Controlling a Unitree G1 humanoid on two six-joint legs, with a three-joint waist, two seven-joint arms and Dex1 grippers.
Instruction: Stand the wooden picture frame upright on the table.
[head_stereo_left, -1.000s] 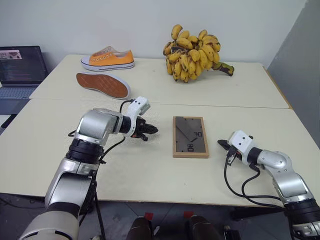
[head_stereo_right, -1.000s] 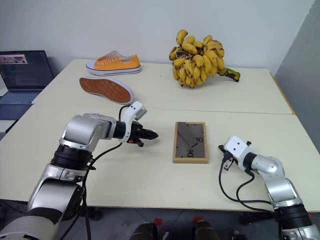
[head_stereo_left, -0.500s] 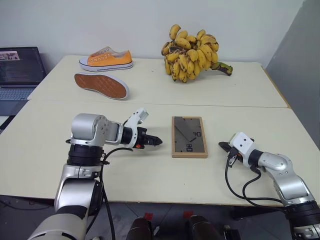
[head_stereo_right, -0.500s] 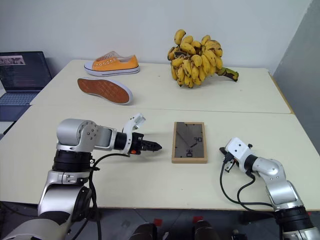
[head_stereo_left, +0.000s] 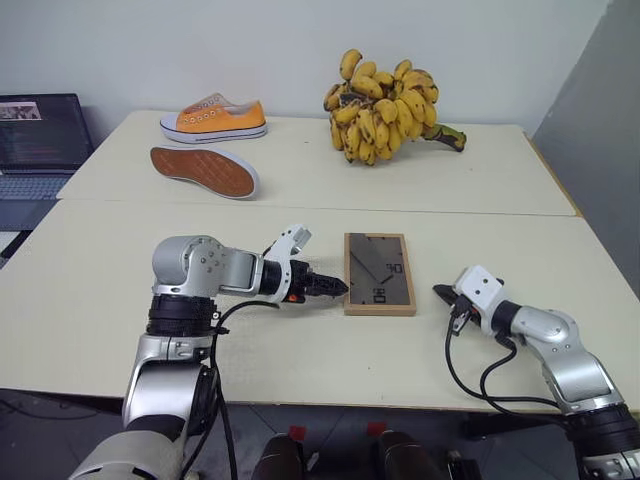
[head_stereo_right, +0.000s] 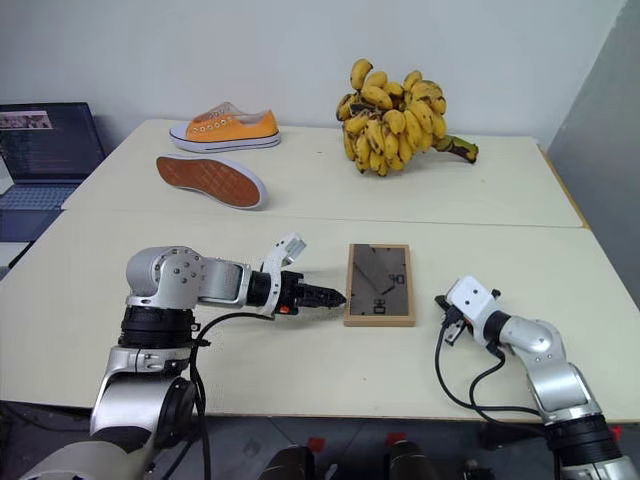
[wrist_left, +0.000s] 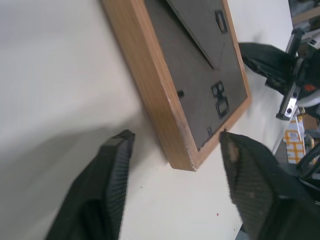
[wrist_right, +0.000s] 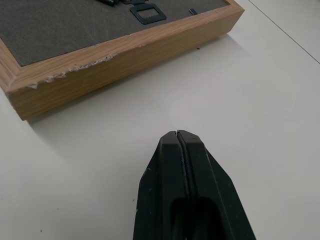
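Observation:
The wooden picture frame lies flat on the table, dark grey back and prop leg facing up. My left gripper is low at the frame's left edge, near its front corner. In the left wrist view its fingers stand open, with that chipped corner just past the tips; I cannot tell whether they touch it. My right gripper rests to the right of the frame, a short gap away, with its fingers pressed shut on nothing.
At the back of the table are a bunch of bananas, an orange shoe and a second shoe lying sole-up. A laptop sits off the table's left end. A seam crosses the tabletop behind the frame.
My left gripper has moved right and down to the frame's left edge, rolled at the wrist, and opened its fingers. The right gripper has stayed put and shut.

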